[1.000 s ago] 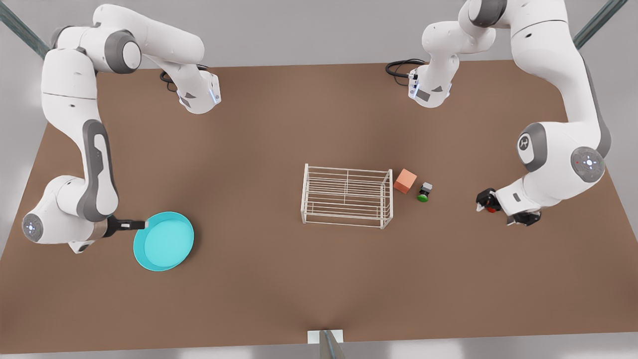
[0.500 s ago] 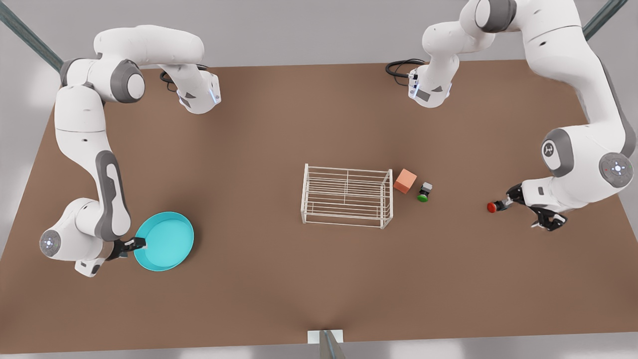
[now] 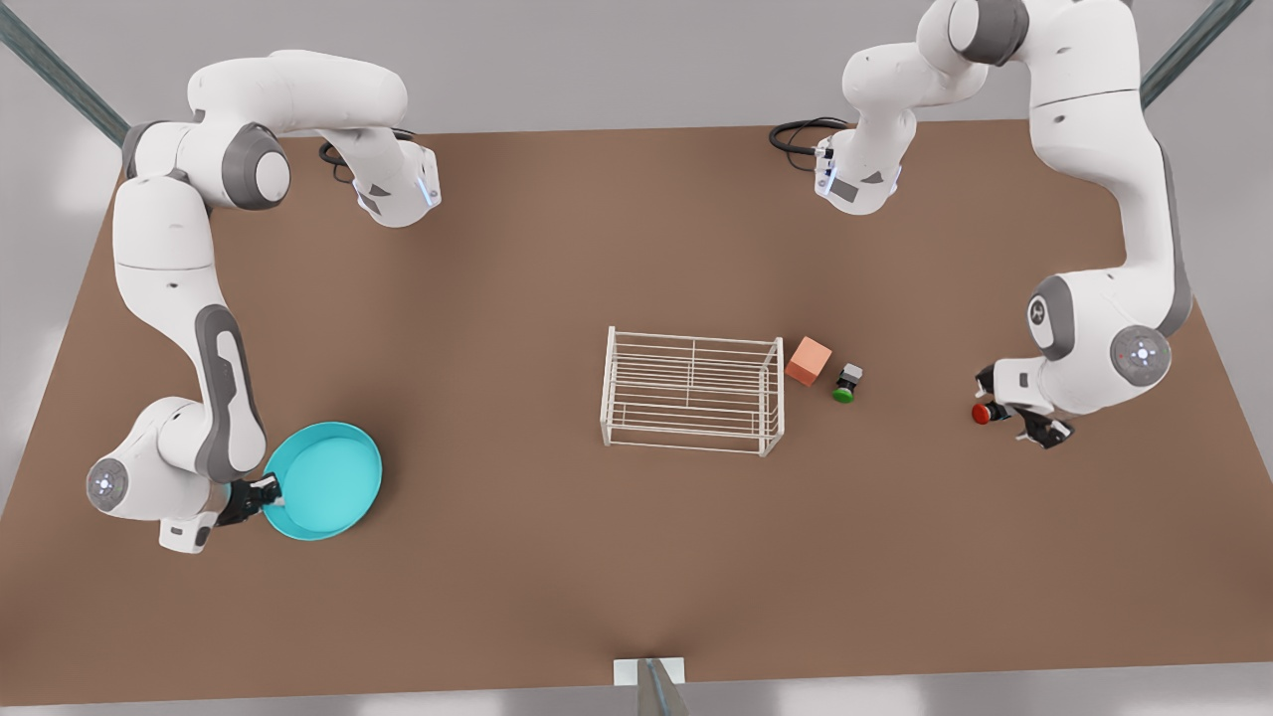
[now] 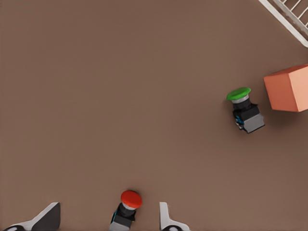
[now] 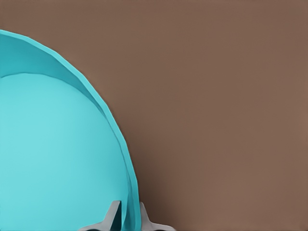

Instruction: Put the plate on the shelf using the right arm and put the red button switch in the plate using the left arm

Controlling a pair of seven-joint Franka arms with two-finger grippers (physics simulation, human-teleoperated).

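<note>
So the right gripper (image 3: 267, 494) is down at the plate (image 3: 328, 481), which sits on the brown table (image 3: 517, 557) way over on the front view's left. In the right wrist view its fingers (image 5: 111, 215) straddle the plate's raised rim, one inside and one outside, closed in tight on it.

The left gripper (image 3: 1006, 410) is over on the front view's right, fingers spread wide apart with the red button switch (image 3: 982, 414) lying on its side between them, not touching either one as far as the left wrist view shows.

The white wire shelf (image 3: 692, 391) stands mid-table, well apart from both. Just beside it on the right there's an orange cube (image 3: 808, 360), then a green button switch (image 3: 845, 384) next to that.
</note>
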